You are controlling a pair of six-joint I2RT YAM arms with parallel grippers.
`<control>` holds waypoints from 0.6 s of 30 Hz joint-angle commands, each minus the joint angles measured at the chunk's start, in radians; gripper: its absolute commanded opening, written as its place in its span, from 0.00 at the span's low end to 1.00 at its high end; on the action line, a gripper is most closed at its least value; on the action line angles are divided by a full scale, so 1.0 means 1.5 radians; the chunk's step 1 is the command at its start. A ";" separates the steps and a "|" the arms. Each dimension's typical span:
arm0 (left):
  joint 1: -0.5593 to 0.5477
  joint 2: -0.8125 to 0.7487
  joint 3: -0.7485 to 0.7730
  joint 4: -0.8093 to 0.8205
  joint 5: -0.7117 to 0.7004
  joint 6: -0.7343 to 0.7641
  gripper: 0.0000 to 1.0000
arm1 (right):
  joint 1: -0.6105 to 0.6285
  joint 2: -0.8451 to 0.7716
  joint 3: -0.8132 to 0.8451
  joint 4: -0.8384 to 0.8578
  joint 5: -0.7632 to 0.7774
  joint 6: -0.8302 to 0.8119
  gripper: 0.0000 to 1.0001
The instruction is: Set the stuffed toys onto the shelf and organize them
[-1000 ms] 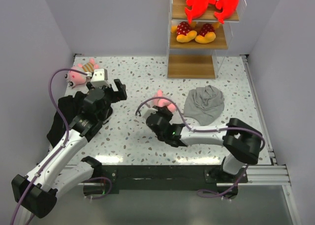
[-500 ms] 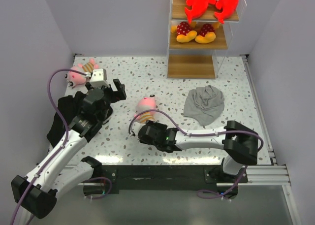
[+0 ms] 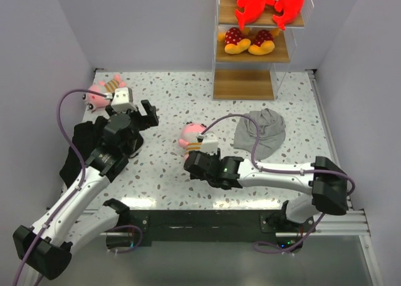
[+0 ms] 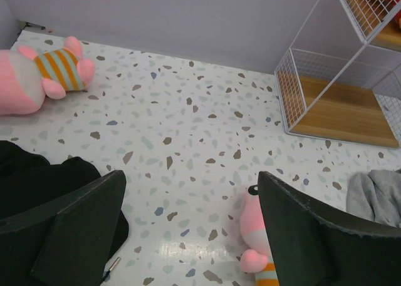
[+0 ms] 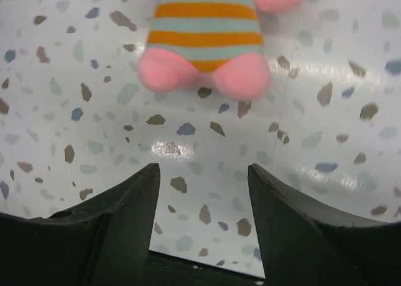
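Note:
The shelf (image 3: pixel 244 84) stands at the back right. Two red-and-white toys (image 3: pixel 266 1) lie on its top board and two yellow-orange toys (image 3: pixel 249 40) on the middle board; the bottom board (image 4: pixel 338 111) is bare. One pink striped toy (image 3: pixel 97 93) lies at the far left, also in the left wrist view (image 4: pixel 44 73). The other pink toy (image 3: pixel 190 136) lies mid-table. My right gripper (image 3: pixel 195 159) is open just short of the toy's feet (image 5: pixel 203 39), jaws (image 5: pixel 202 168) empty. My left gripper (image 3: pixel 143 114) is open and empty above the table (image 4: pixel 189 176).
A grey cloth (image 3: pixel 260 132) lies on the table right of the middle toy. A black cloth (image 3: pixel 78 148) lies under the left arm by the left wall. Walls close in the table on three sides.
The middle pink toy lies free in front of the right gripper's open jaws. The right wrist has swung round. The left arm has barely moved.

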 commanded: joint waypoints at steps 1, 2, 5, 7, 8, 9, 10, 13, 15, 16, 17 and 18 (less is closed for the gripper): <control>-0.001 -0.023 0.011 0.017 -0.055 0.010 0.91 | -0.009 0.064 0.106 -0.172 -0.018 0.382 0.61; -0.001 -0.027 0.011 0.016 -0.061 0.010 0.91 | -0.009 0.083 0.122 -0.188 -0.023 0.440 0.60; -0.001 -0.038 0.008 0.015 -0.084 0.010 0.91 | -0.010 0.084 0.136 -0.192 -0.021 0.527 0.58; -0.001 -0.045 0.006 0.015 -0.101 0.010 0.91 | -0.012 0.077 0.123 -0.180 -0.009 0.570 0.58; -0.001 -0.050 0.005 0.015 -0.107 0.009 0.91 | -0.013 0.067 0.119 -0.179 -0.004 0.610 0.57; -0.001 -0.054 0.005 0.015 -0.115 0.008 0.91 | -0.014 0.060 0.110 -0.185 0.013 0.633 0.57; -0.002 -0.061 0.003 0.016 -0.119 0.006 0.91 | -0.015 0.054 0.105 -0.191 0.022 0.679 0.56; -0.001 -0.075 -0.004 0.022 -0.127 0.004 0.91 | -0.019 0.036 0.081 -0.191 0.064 0.729 0.55; -0.001 -0.079 -0.006 0.027 -0.125 0.004 0.91 | -0.037 0.040 0.074 -0.169 0.068 0.725 0.55; -0.001 -0.079 -0.005 0.026 -0.124 0.005 0.91 | -0.048 0.045 0.076 -0.167 0.052 0.715 0.55; -0.001 -0.077 -0.005 0.027 -0.123 0.005 0.91 | -0.058 0.050 0.080 -0.167 0.043 0.712 0.55; -0.001 -0.076 -0.006 0.027 -0.122 0.005 0.91 | -0.075 0.057 0.080 -0.166 0.034 0.713 0.55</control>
